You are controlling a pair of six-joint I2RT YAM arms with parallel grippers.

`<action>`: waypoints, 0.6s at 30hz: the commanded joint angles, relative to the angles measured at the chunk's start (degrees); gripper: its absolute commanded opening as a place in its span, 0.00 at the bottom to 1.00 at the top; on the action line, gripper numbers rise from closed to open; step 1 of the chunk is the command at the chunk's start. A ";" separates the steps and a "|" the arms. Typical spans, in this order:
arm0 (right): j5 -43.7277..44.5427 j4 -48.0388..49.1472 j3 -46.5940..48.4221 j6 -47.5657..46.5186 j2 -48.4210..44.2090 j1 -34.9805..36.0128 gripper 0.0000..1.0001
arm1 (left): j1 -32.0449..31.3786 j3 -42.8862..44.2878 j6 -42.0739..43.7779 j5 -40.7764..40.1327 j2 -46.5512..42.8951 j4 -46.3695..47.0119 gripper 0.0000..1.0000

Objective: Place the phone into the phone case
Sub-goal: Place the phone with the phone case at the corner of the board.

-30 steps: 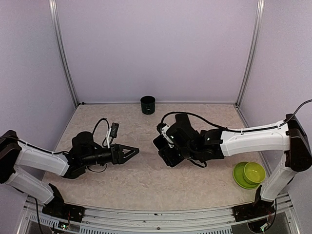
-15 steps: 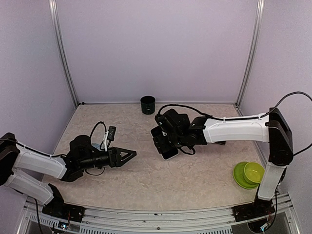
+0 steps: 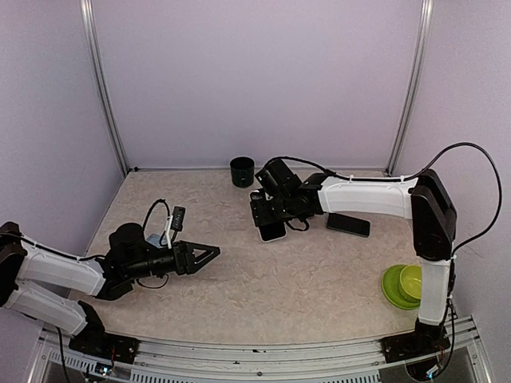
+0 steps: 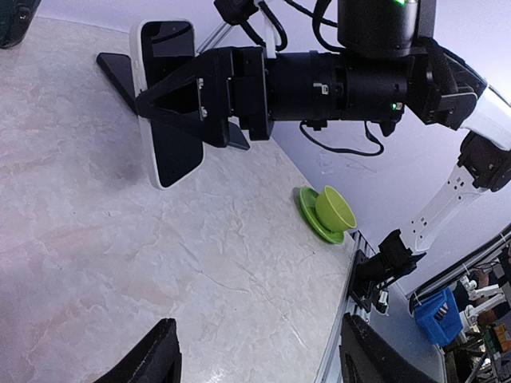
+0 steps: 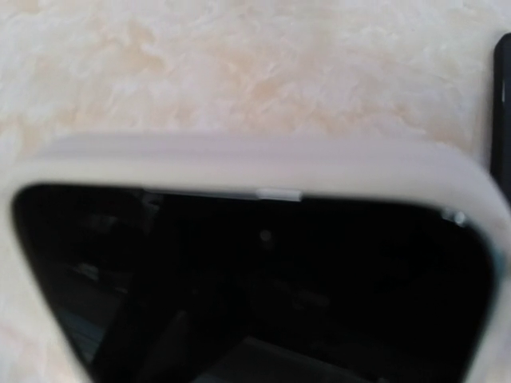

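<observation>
Above the marbled worktop (image 3: 239,295) is the white-rimmed phone, pinched on edge by the right tool (image 3: 267,217); the dark phone (image 3: 348,224) lies beside. Left tool (image 3: 207,257) is spread, empty. Released so, the phone may fall.

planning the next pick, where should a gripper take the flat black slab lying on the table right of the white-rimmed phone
Probably take the black slab across its two long edges at mid-length, coming straight down: it lies flat on the table, so only its thin sides offer a pinch. The right gripper is shut on the white-rimmed phone.
</observation>
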 commanded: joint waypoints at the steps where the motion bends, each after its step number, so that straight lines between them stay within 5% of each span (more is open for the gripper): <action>1: 0.03 0.28 5.54 2.93 2.65 -1.52 0.66 | 0.42 -0.89 -0.24 -0.79 -1.46 1.26 0.66; 18: -2.10 3.10 15.69 6.97 12.90 -6.34 0.66 | 0.33 -1.80 -0.28 -1.63 -4.38 -0.21 0.66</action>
